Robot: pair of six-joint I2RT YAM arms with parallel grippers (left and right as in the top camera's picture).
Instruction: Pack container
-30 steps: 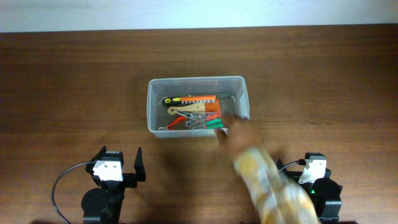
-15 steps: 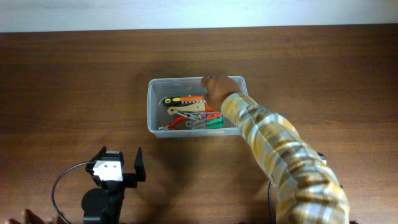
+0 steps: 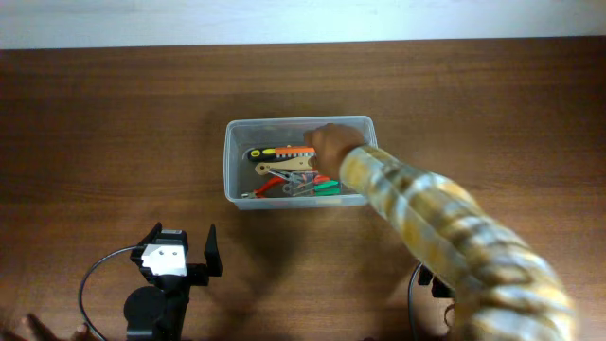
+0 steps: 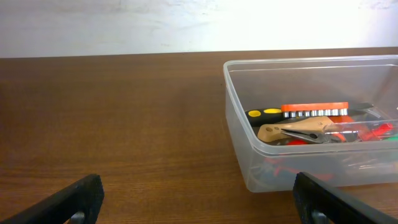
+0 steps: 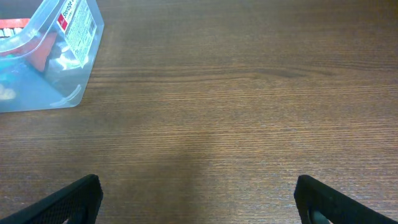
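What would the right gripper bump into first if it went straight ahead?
Probably nothing: ahead of the right gripper only table shows, as far as the picture reaches. The container sits off to its left.

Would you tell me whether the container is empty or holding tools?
Holding tools: the container has pliers and an orange bit holder inside.

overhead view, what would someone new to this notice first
A person's hand in a yellow plaid sleeve reaches from the picture's lower right into the container at the middle of the table. Inside lies a jumble of hand tools, orange, yellow and green. The left gripper, at the near edge, and the right gripper, hidden under the sleeve from above, have fingers spread, holding nothing.
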